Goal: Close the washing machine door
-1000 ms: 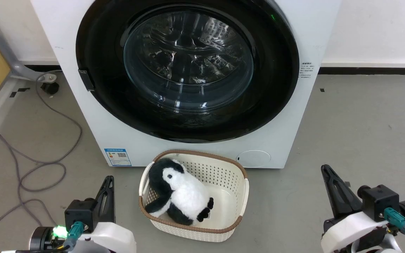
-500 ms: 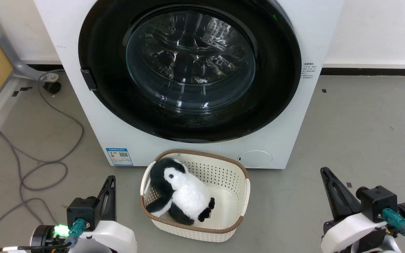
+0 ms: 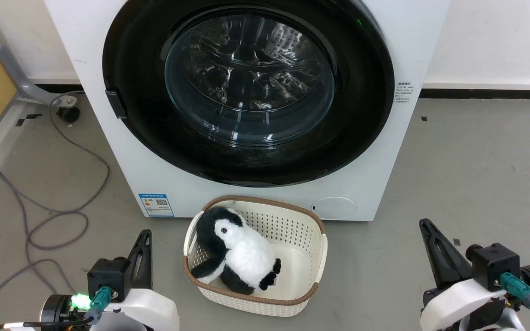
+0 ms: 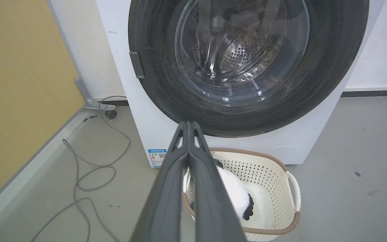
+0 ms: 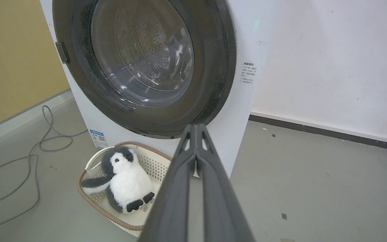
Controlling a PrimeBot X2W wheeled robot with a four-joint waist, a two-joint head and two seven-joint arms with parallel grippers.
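Washing machine door [image 3: 364, 115] closed, well ahead of left claw [image 3: 144, 236], right claw [image 3: 426, 225].

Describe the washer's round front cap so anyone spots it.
Find the big white washing machine. Below its glossy black round door, at the lower right corner, sits a small white round cap; the lower left corner has a blue rectangular sticker.

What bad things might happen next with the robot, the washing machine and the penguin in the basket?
1. The basket with the plush penguin sits on the floor right in front of the washing machine door; rolling forward might knock it over.
2. A grey cable loops across the floor on the robot's left; a wheel might snag it.
3. The door looks shut, but I cannot tell whether it latched, so it might swing open.
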